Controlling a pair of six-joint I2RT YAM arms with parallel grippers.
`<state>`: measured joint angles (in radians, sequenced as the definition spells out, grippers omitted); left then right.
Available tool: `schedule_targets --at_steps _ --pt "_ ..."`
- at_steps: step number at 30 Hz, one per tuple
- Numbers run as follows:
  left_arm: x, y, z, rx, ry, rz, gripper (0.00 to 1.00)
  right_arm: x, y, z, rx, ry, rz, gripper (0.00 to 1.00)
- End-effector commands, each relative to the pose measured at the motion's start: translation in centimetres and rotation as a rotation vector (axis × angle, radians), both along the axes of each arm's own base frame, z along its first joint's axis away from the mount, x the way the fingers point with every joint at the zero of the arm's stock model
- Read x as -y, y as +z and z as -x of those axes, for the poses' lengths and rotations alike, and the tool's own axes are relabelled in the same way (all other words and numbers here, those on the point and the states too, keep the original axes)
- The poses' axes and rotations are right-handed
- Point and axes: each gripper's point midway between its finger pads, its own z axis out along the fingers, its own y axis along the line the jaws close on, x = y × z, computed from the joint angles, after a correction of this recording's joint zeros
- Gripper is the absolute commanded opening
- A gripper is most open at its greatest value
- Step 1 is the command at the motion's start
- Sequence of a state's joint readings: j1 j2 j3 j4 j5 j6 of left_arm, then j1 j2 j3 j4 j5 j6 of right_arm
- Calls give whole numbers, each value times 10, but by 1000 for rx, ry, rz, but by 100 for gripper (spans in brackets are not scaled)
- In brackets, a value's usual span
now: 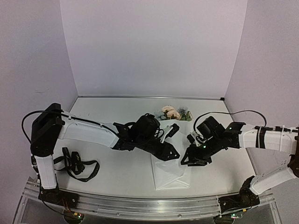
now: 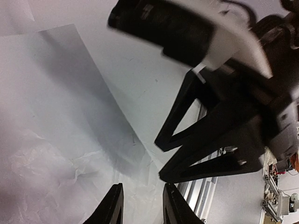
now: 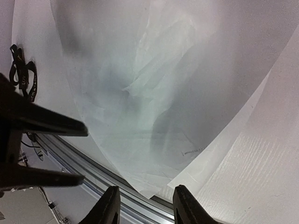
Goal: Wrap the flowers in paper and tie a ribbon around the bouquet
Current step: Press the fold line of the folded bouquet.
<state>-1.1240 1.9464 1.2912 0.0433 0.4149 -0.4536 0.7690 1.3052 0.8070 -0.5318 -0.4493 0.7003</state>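
The large thin white tissue paper (image 1: 169,177) lies at the lower centre of the top view, with its near corner close to the edge of the pale bench (image 1: 112,112). Both hands hang low over it, near each other. The left hand (image 2: 142,187) is partly open and has hold of nothing that I can see. The right hand (image 3: 147,187) is also partly open, with the paper corner by its tips but not clamped. The small bunch of peach and pale blue flowers (image 1: 174,113) lies at upper centre, and the narrow black ribbon (image 1: 77,165) at lower left. I think the hands may collide, being so close. A pinch may tear the thin sheet, or drag it away from the flowers.
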Motion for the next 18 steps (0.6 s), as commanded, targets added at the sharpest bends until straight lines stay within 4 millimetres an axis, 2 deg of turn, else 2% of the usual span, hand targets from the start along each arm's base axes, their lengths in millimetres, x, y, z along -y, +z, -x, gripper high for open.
schedule_targets --at_steps 1,5,11,13,18 --pt "-8 31 -4 40 24 51 31 -22 0 2 -16 31 -25 38" --pt "-31 32 -9 69 96 8 29 -27 -5 9 -14 58 -5 38" --pt "-99 2 -32 100 318 -172 27 -26 -12 11 -19 59 12 39" --pt "-112 -4 -35 89 356 -177 28 -30 -13 10 -25 58 7 39" --pt "-123 -22 -44 86 396 -204 29 -49 -13 3 -28 61 -12 38"
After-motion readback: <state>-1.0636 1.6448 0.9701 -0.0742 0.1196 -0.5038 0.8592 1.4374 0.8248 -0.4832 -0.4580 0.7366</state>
